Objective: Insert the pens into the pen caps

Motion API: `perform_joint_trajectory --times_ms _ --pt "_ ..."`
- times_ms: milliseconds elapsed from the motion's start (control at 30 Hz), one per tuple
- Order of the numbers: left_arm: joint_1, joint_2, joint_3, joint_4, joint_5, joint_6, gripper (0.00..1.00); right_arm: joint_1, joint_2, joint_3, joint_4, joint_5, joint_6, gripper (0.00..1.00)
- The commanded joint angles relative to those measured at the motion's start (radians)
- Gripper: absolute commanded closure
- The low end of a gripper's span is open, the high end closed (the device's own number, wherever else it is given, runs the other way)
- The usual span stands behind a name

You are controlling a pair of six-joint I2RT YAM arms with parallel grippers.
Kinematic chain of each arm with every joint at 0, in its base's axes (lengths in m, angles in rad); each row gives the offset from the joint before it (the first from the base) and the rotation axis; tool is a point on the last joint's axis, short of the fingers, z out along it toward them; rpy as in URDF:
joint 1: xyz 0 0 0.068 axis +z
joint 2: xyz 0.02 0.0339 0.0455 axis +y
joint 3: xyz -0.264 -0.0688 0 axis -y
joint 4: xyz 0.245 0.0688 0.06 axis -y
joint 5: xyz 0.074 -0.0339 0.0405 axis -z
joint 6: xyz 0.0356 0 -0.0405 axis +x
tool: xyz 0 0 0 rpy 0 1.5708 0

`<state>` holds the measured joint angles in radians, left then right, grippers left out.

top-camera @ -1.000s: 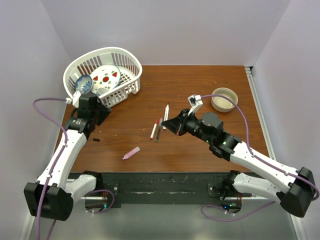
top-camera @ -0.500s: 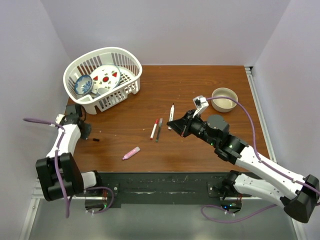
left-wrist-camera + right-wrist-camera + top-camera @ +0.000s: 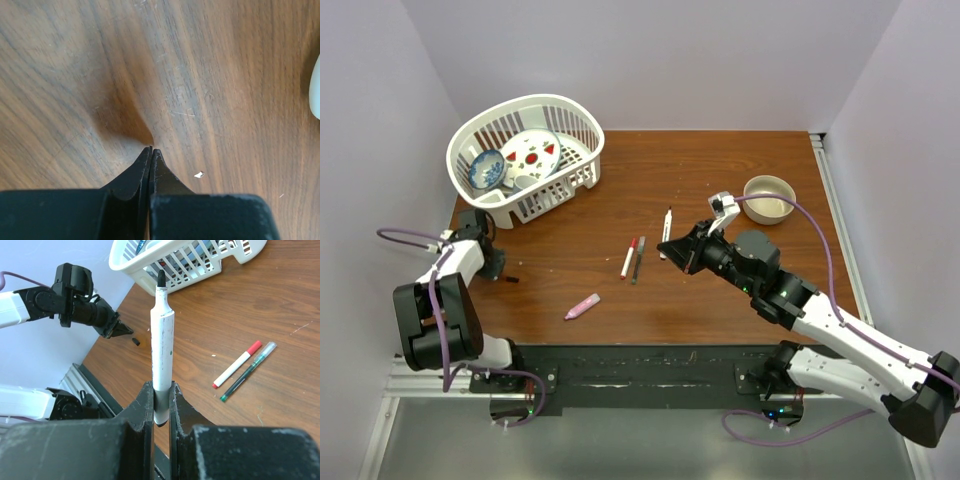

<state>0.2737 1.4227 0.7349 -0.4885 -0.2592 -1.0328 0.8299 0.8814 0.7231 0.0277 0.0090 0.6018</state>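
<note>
Right wrist view: the right pincer (image 3: 161, 390) gripped a white pen (image 3: 162, 340), upright. The left pincer (image 3: 124, 331) was shut, empty, a cap (image 3: 135, 341) just beside its tip.

Wooden table (image 3: 720, 170): basket (image 3: 560, 186) at 10 o'clock, bowl (image 3: 769, 180) at 2. White pen (image 3: 630, 257) and grey-green pen (image 3: 638, 259) at centre. Pink marker (image 3: 582, 306) at 7, dark cap (image 3: 510, 279) at 9.

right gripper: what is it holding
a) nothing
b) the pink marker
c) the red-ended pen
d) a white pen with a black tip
d: the right wrist view shows the right gripper shut on a white pen with a black tip; the pink marker and red-ended pen lie apart from it.
</note>
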Motion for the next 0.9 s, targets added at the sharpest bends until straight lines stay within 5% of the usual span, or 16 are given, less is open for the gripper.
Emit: perform_joint_trajectory --times_ms 0,433,733,867 --pt "0.007 0.008 -0.029 0.021 0.014 0.022 1.00 -0.003 -0.009 0.009 0.015 0.014 -0.020 1.00" --pt "-0.025 -0.094 -0.152 -0.028 0.152 -0.007 1.00 -0.003 -0.022 -0.004 0.017 0.003 -0.010 1.00" --pt "-0.309 -0.203 -0.105 -0.192 0.160 -0.176 1.00 -0.003 -0.029 -0.010 0.024 0.000 -0.002 1.00" --pt "-0.398 -0.234 0.017 -0.286 -0.041 -0.150 1.00 -0.003 -0.032 -0.010 0.024 -0.004 -0.002 1.00"
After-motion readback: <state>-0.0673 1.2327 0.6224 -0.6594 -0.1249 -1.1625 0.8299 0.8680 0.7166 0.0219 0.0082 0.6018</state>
